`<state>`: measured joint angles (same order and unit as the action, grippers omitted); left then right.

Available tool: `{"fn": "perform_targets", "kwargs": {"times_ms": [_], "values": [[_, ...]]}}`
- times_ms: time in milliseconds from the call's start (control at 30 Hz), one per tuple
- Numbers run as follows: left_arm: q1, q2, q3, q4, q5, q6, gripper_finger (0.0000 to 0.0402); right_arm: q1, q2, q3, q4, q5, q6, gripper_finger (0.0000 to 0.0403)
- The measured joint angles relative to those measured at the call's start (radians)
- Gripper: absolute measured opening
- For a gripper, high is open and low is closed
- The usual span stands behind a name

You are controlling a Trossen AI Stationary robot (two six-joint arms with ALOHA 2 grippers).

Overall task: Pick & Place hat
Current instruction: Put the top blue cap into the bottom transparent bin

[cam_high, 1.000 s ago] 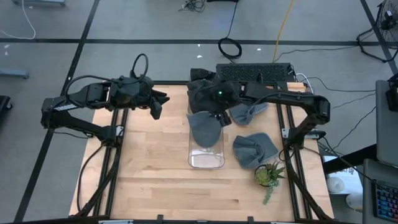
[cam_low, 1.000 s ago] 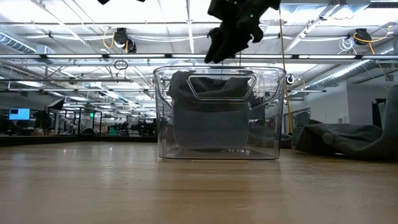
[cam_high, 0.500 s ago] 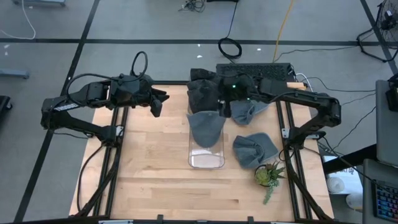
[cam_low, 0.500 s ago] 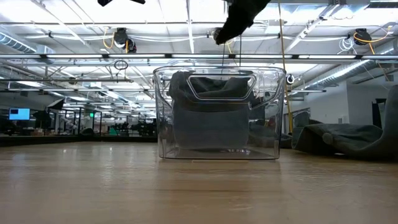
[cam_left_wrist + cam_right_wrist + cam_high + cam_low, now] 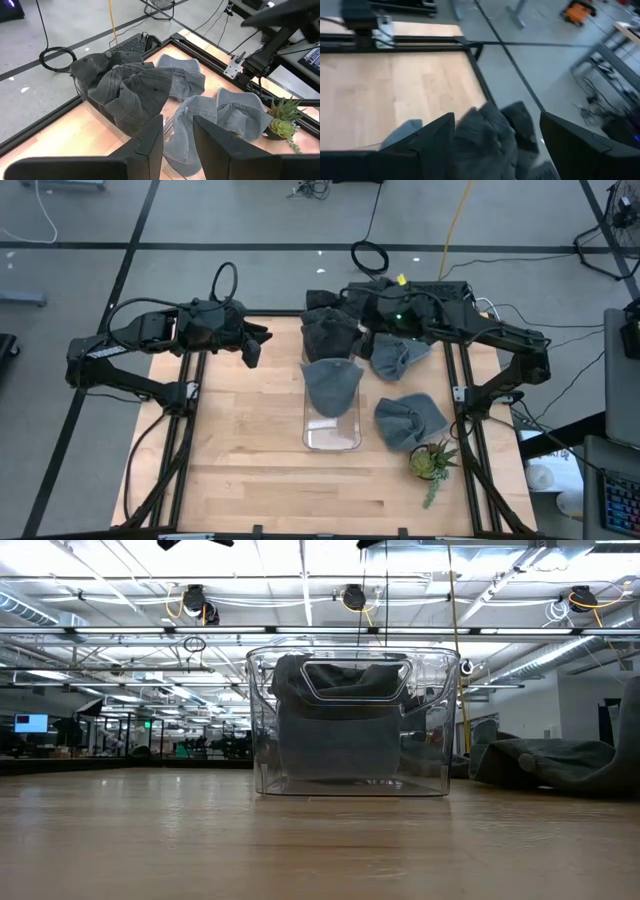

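clear bin stands mid-table, long axis running front to back. one grey hat lies draped in the bin's nearer part, partly over the rim; in the low view the same hat shows through the clear wall, filling most of the bin's height.

dark hat pile sits in the bin's far part. two more grey hats lie on bare wood to the right of the bin: the far hat close to the pile, the near hat beside the bin's near half. small potted plant stands just in front of the near hat, near the right rail.

right gripper sits over the far edge of the table, between the dark pile and the far hat. its wrist view shows the two fingers spread wide, nothing between them, dark hats below the gap. jaws wide apart, empty.

left gripper hangs over the table's far left part, well apart from the bin, pointing toward the hats. in its wrist view the fingers stand apart with a clear gap, holding nothing; dark pile and grey hats lie beyond. left arm waiting.

black keyboard lies behind the table's far right edge.
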<state>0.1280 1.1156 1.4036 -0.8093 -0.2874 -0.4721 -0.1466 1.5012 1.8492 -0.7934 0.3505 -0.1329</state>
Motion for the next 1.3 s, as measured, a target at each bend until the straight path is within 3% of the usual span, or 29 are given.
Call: {"fn": "perform_targets", "kwargs": {"times_ms": [200, 400, 633, 1033, 1300], "values": [[0.000, 0.000, 0.000, 0.000, 0.000, 0.005, 0.0113, 0.049, -0.003, 0.071, -0.119, 0.138, 0.138, 0.0283], [0.000, 0.000, 0.000, -0.001, 0.000, 0.006, 0.0113, 0.062, -0.001, 0.076, -0.255, 0.170, 0.298, 0.0285], [0.000, 0.000, 0.000, -0.001, 0.000, 0.022, 0.0113, -0.033, -0.001, 0.076, -0.525, 0.037, 0.475, 0.0285], [0.000, 0.000, 0.000, -0.001, 0.001, 0.024, 0.0113, -0.193, -0.009, 0.076, -0.750, 0.075, 0.514, 0.0286], [0.000, 0.000, 0.000, -0.001, 0.002, 0.024, 0.0113, -0.343, -0.009, 0.076, -0.780, 0.147, 0.600, 0.0286]]}}
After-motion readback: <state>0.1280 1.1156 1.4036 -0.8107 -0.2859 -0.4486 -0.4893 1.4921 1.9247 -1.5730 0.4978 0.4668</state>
